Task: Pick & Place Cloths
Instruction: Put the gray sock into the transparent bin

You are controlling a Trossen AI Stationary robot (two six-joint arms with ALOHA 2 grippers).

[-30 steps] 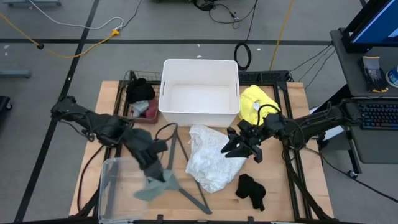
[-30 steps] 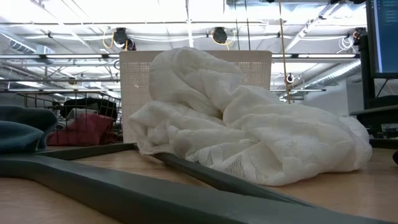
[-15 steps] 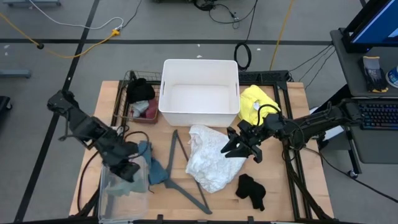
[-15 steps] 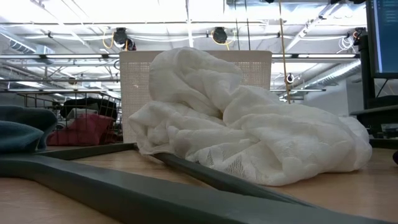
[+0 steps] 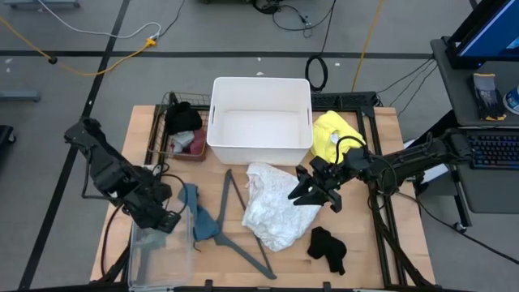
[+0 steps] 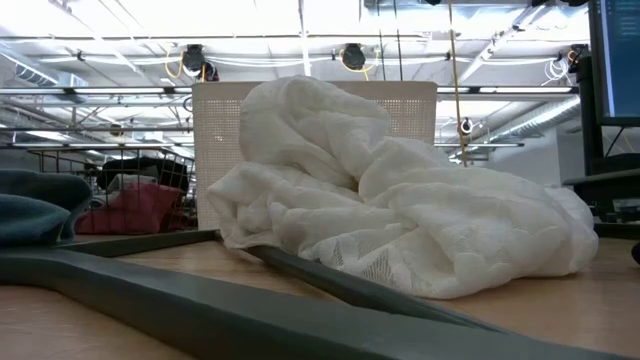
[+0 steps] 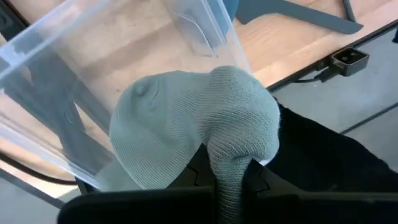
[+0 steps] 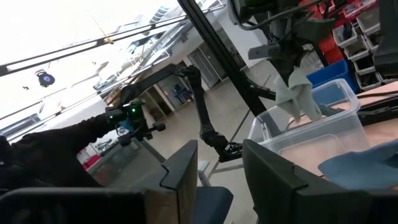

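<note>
My left gripper is over the clear plastic bin at the table's near left, shut on a light grey knitted cloth. A teal cloth lies beside the bin, over one arm of the grey hanger. The lacy white cloth rests in a heap at the table's middle, partly on the hanger. A black cloth lies near the front right and a yellow cloth at the far right. My right gripper hovers open beside the white cloth, holding nothing. My left gripper is shut on the light grey cloth, coming at it from above and slanting down. In its own wrist view the bunched cloth covers the fingers, so the held part is hidden. The cloth hangs slack below the gripper, lifted clear above the bin's open top.
A white tub stands at the far middle. Left of it a wire basket holds a black cloth and a maroon cloth. Dark frame rails run along the table's right side. Bare wood shows between the hanger and the black cloth.
My left gripper has carried the grey cloth from above the hanger toward the table's left edge, coming over the clear bin while rolling and tipping further downward. The teal cloth that the arm covered now shows beside the bin. My right arm has kept still.
</note>
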